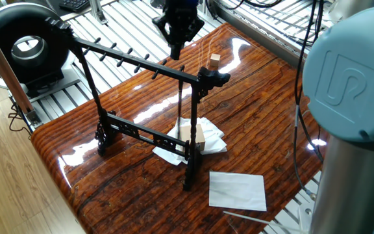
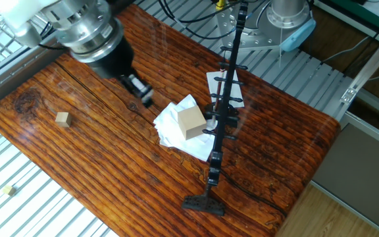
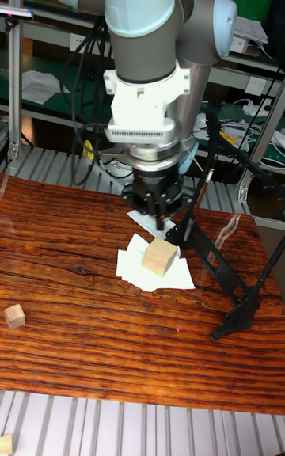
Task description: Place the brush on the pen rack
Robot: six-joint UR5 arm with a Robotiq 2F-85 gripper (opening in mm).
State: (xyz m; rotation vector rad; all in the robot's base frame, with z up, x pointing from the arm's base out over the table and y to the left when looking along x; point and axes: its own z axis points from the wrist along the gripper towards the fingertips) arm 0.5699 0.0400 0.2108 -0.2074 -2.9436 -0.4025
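The black pen rack (image 1: 135, 62) stands across the wooden table, also seen as a frame in the other fixed view (image 2: 226, 99) and in the tall view (image 3: 214, 254). The brush (image 1: 191, 112) shows as a thin dark line hanging from the rack's top bar, close beside the right post. It is free of the gripper. My gripper (image 1: 176, 55) hovers behind and above the top bar, apart from the rack, fingers together with nothing between them. In the other fixed view the gripper (image 2: 143, 97) is blurred. It hangs above the table in the tall view (image 3: 163, 222).
A wooden block (image 1: 192, 136) rests on crumpled white paper (image 2: 170, 128) under the rack. A small wooden cube (image 1: 214, 60) lies near the far edge. A flat white sheet (image 1: 237, 190) and a pale thin stick (image 1: 245, 219) lie at the near right corner.
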